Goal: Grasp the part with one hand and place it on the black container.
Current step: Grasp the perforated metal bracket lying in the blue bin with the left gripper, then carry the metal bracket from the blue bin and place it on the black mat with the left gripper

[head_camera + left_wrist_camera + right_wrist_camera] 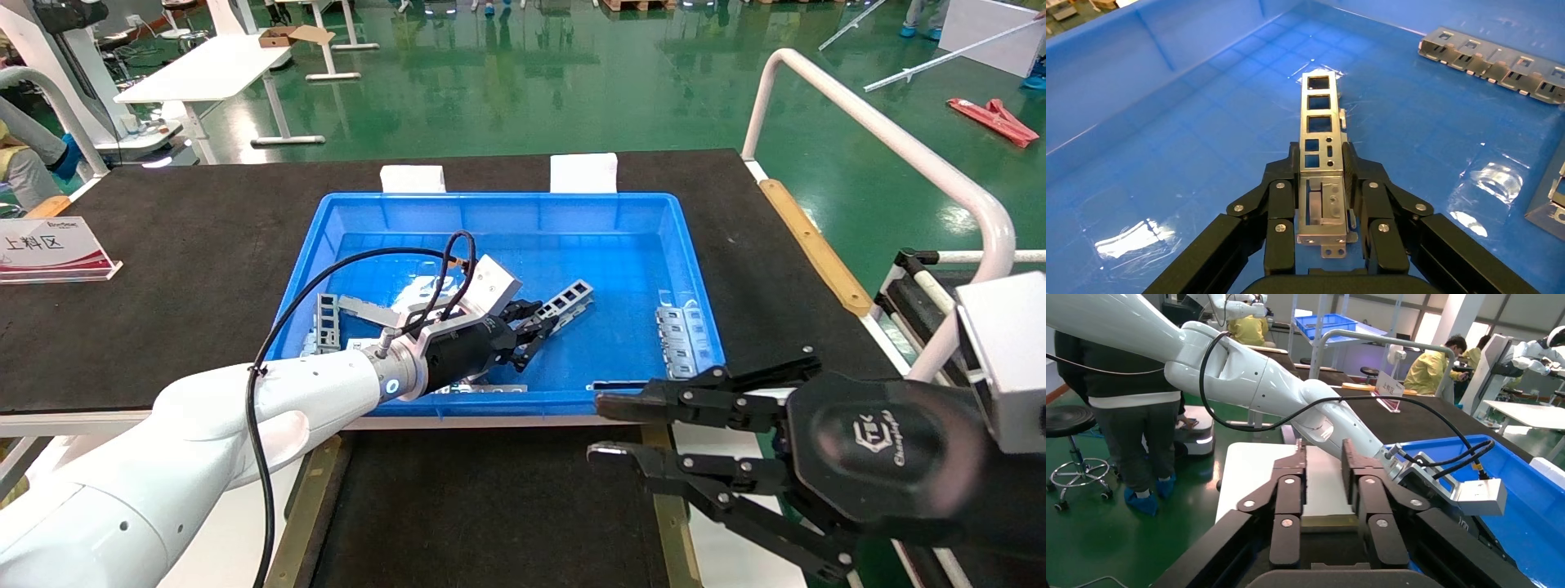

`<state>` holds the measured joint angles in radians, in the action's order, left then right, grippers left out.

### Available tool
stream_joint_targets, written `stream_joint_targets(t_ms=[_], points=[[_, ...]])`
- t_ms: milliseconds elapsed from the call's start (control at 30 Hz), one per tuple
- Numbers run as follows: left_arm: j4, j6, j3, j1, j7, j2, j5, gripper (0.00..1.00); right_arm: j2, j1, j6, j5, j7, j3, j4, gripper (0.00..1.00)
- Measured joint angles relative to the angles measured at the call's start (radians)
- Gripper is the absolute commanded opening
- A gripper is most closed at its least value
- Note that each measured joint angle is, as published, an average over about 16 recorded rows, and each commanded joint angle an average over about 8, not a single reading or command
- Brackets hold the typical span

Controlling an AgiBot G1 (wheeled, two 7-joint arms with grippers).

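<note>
Gripping the part (1320, 160) lengthwise, the left claw (1320, 184) points it straight ahead.

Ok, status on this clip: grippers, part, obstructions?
Left gripper shut on the slim silver-grey windowed metal part inside the blue plastic bin. Right gripper mostly closed, idle near bin's front edge. Nothing blocking.

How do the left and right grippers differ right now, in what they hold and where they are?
The left gripper is shut on the part, its fingers pressing both long sides; the right gripper is mostly closed and holds nothing. The left gripper is inside the blue bin; the right gripper hangs outside it, past the bin's near rim. Both have black linkage fingers.
</note>
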<state>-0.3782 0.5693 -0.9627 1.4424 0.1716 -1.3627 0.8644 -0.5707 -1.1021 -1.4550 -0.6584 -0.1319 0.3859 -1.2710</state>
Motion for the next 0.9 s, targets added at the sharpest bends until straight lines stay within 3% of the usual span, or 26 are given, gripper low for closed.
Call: stream_joint_targets(t_ms=[300,500,900], points=[[0.012,0.034,-0.007,0.021,0.027,0.008,-0.07,0.0,0.0,0.0,0.0,0.0,0.0,0.0,0.0,0.0],[0.01,0.127,0.013,0.039,0.064,0.036,-0.125,0.0,0.0,0.0,0.0,0.0,0.0,0.0,0.0,0.0],[-0.155,0.428,0.055,0.021,0.078,0.213,-0.214,0.0,0.0,0.0,0.0,0.0,0.0,0.0,0.0,0.0]])
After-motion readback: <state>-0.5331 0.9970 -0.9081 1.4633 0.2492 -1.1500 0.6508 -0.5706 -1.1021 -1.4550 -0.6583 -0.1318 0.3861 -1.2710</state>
